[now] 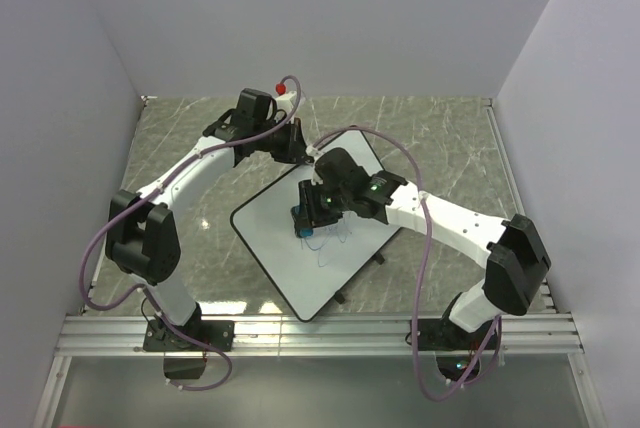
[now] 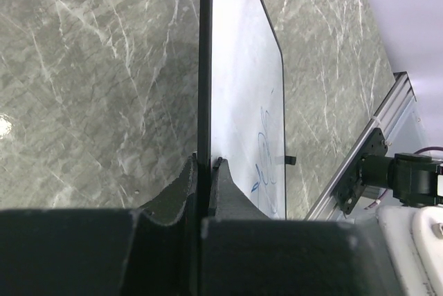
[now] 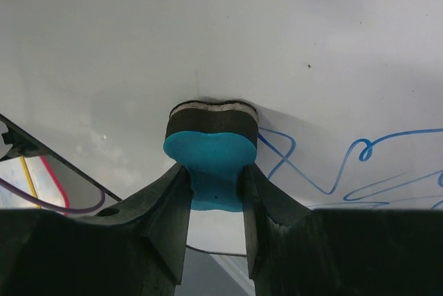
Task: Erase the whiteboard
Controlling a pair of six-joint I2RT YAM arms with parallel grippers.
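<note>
The whiteboard (image 1: pixel 330 218) lies tilted on the marble table, white with a thin black rim and blue scribbles (image 1: pixel 328 240) near its middle. My left gripper (image 1: pixel 297 148) is shut on the board's far edge; the left wrist view shows its jaws clamped on the black rim (image 2: pixel 204 68). My right gripper (image 1: pixel 305 220) is shut on a small blue eraser (image 3: pixel 211 154) with a dark felt pad. The pad presses on the board (image 3: pixel 208 33) just left of the blue scribbles (image 3: pixel 346 164).
The grey marble table (image 1: pixel 200 238) is walled in white on three sides. An aluminium rail (image 1: pixel 320 333) runs along the near edge, with both arm bases on it. A small black clip (image 1: pixel 381 257) sits by the board's right edge.
</note>
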